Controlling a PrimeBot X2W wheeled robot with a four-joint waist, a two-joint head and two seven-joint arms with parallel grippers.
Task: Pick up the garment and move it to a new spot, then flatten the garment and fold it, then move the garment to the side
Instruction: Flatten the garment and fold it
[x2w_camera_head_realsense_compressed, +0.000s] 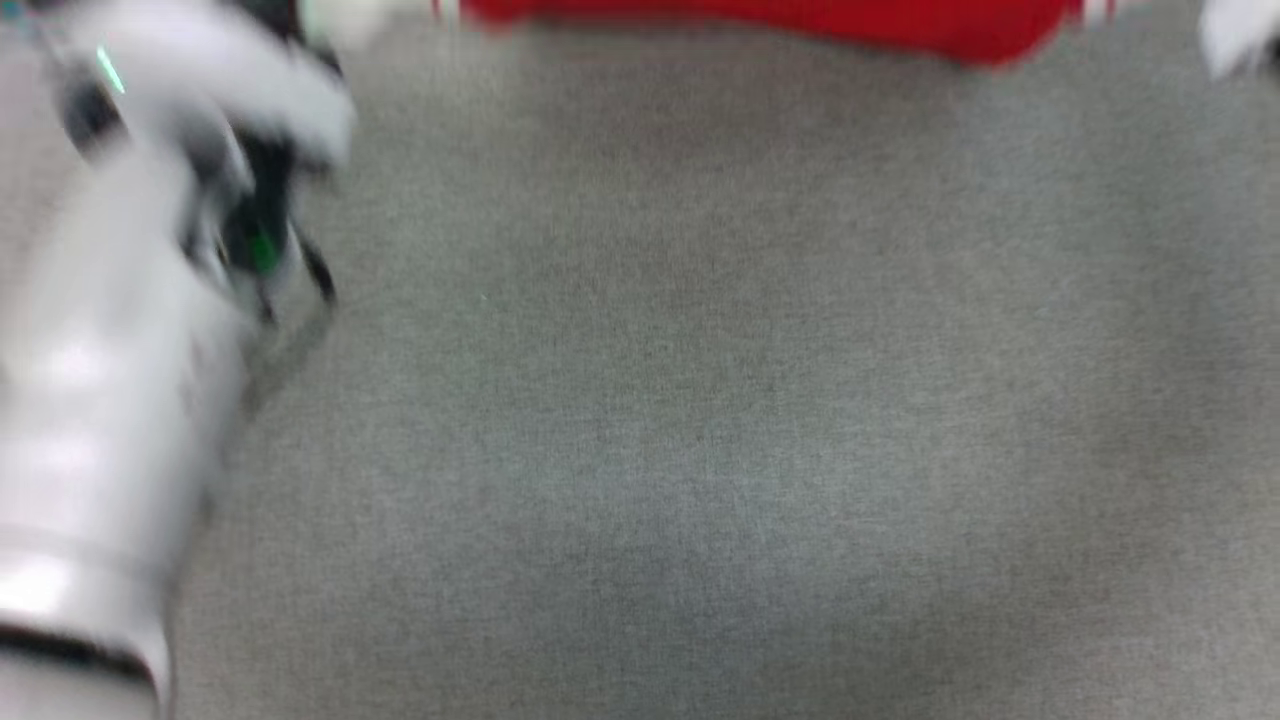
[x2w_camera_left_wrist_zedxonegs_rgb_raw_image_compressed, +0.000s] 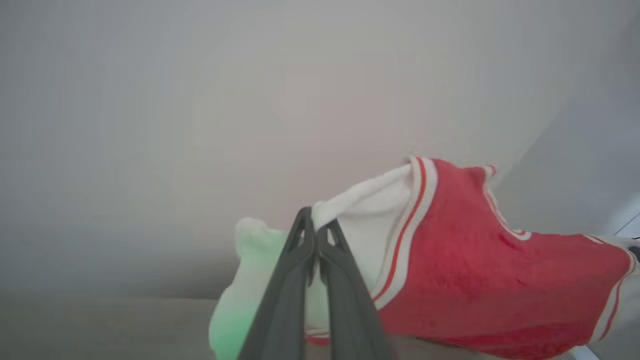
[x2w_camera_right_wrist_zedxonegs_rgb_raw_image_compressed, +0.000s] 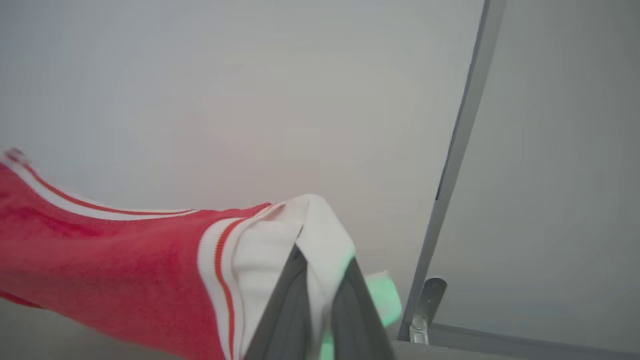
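The garment (x2w_camera_head_realsense_compressed: 800, 25) is a red strip along the top edge of the blurred head view, stretched above the grey cloth surface (x2w_camera_head_realsense_compressed: 700, 400). In the left wrist view my left gripper (x2w_camera_left_wrist_zedxonegs_rgb_raw_image_compressed: 315, 220) is shut on a white sleeve end of the garment (x2w_camera_left_wrist_zedxonegs_rgb_raw_image_compressed: 475, 270), whose red body with red-white striped trim hangs off to the right. In the right wrist view my right gripper (x2w_camera_right_wrist_zedxonegs_rgb_raw_image_compressed: 325, 255) is shut on the other white sleeve end, and the red garment (x2w_camera_right_wrist_zedxonegs_rgb_raw_image_compressed: 100, 260) stretches away to the left. My pale left forearm (x2w_camera_head_realsense_compressed: 100, 400) runs up the head view's left side.
A pale part of my right arm (x2w_camera_head_realsense_compressed: 1235, 35) sits at the head view's top right corner. A grey frame post (x2w_camera_right_wrist_zedxonegs_rgb_raw_image_compressed: 450, 175) with a metal bracket (x2w_camera_right_wrist_zedxonegs_rgb_raw_image_compressed: 425, 305) stands against the pale wall right of my right gripper.
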